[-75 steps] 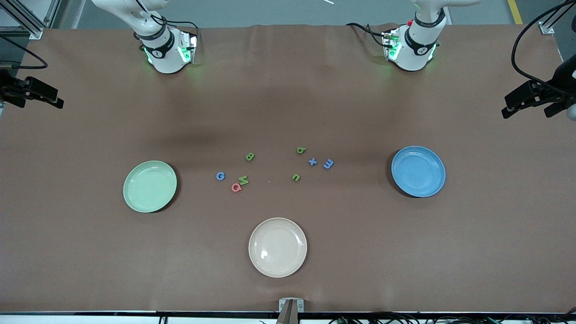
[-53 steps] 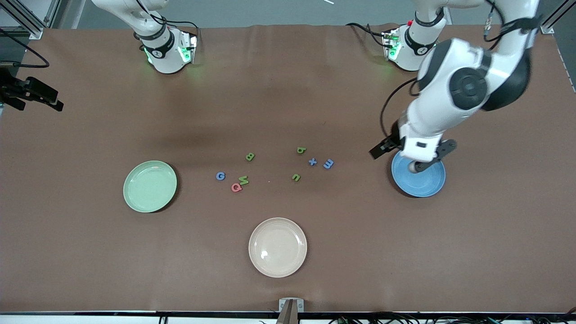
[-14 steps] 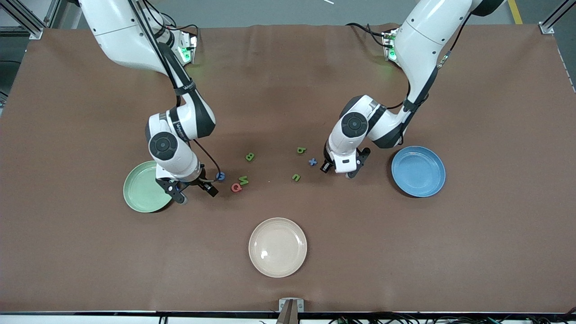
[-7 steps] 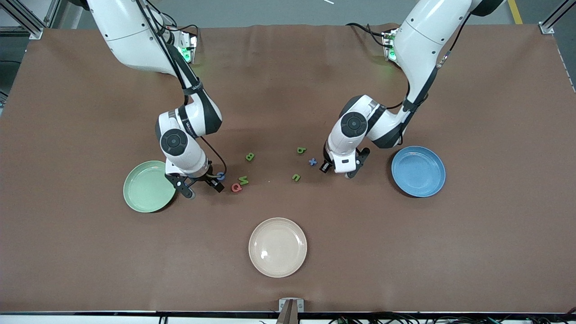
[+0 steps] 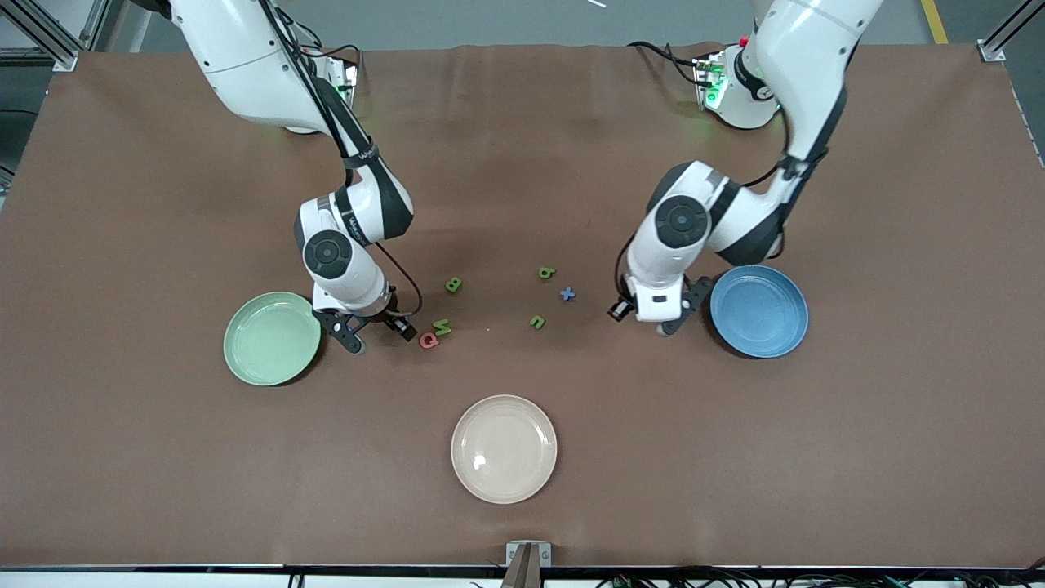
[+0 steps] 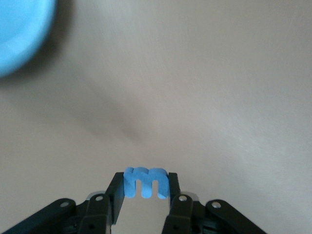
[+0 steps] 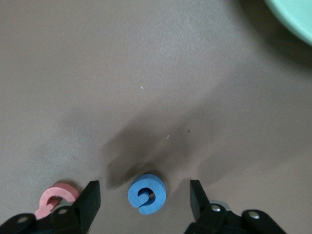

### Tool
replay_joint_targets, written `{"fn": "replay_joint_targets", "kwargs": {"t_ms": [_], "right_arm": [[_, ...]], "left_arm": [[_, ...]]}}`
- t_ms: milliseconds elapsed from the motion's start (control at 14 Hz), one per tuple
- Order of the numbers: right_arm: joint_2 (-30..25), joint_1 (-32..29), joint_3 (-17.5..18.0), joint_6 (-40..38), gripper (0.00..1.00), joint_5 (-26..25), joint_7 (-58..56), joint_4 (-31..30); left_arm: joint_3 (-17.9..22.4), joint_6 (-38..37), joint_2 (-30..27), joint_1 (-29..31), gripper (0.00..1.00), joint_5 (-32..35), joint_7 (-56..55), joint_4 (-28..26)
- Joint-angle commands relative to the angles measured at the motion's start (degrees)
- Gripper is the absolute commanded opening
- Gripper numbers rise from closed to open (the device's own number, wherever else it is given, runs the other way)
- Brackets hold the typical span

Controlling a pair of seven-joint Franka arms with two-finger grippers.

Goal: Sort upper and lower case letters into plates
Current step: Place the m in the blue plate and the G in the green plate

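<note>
My left gripper (image 5: 655,317) is shut on a blue lower-case m (image 6: 146,182) and holds it above the table beside the blue plate (image 5: 759,310), whose edge shows in the left wrist view (image 6: 17,39). My right gripper (image 5: 371,327) is open, its jaws standing on either side of a blue G (image 7: 146,193) that lies on the table. The G is hidden in the front view. A red Q (image 5: 428,340) lies beside it and also shows in the right wrist view (image 7: 54,197). The pale green plate (image 5: 272,337) is empty.
A green B (image 5: 454,284), a green M (image 5: 442,327), a green b (image 5: 546,273), a blue x (image 5: 567,293) and a green n (image 5: 536,322) lie mid-table. A cream plate (image 5: 504,448) sits nearer the front camera.
My left gripper has picked up the blue m and carried it toward the blue plate. My right gripper has moved down from the side of the table to over the blue G.
</note>
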Motion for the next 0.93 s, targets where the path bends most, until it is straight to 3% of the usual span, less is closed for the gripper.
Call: {"fn": "replay_joint_targets", "kwargs": {"t_ms": [0,143,286,500,571,714,857], "right_arm": [[0.5,0.9,-0.5,1.0,0.72,1.0,0.5,-0.6],[0.5,0.9,-0.5,1.0,0.66,1.0,0.5,-0.6],[0.5,0.8,-0.5,0.9,0.53,1.0,0.5,-0.6],[0.4,0.7,-0.6,0.3,0.11,1.0,0.3,-0.5],[0.0,0.2,-0.6,0.0,0.03,1.0,-0.3,-0.5],[-1.5,-0.9,-0.8,-0.8,0.01,1.0,-2.4,-0.3],[-5.1,-4.7,-0.9,-7.0,0.0,0.9,-7.7,0.0]], "left_arm": [[-0.6,-2.9,-6.1,5.9,0.2,0.7,15.2,-4.9],[-0.6,-2.9,-7.8,9.7,0.2,0.7,24.2,-7.1],[-0.6,-2.4,-8.2,14.0,0.2,0.8,33.2,-9.0],[-0.6,1.5,-8.3,18.6,0.2,2.0,40.8,-12.9],[-0.6,2.7,-8.2,20.1,0.2,3.4,42.4,-14.4],[-0.6,5.3,-7.5,20.8,0.2,3.6,44.4,-16.8],[-0.6,8.3,-6.9,22.6,0.2,3.7,44.7,-19.2]]}}
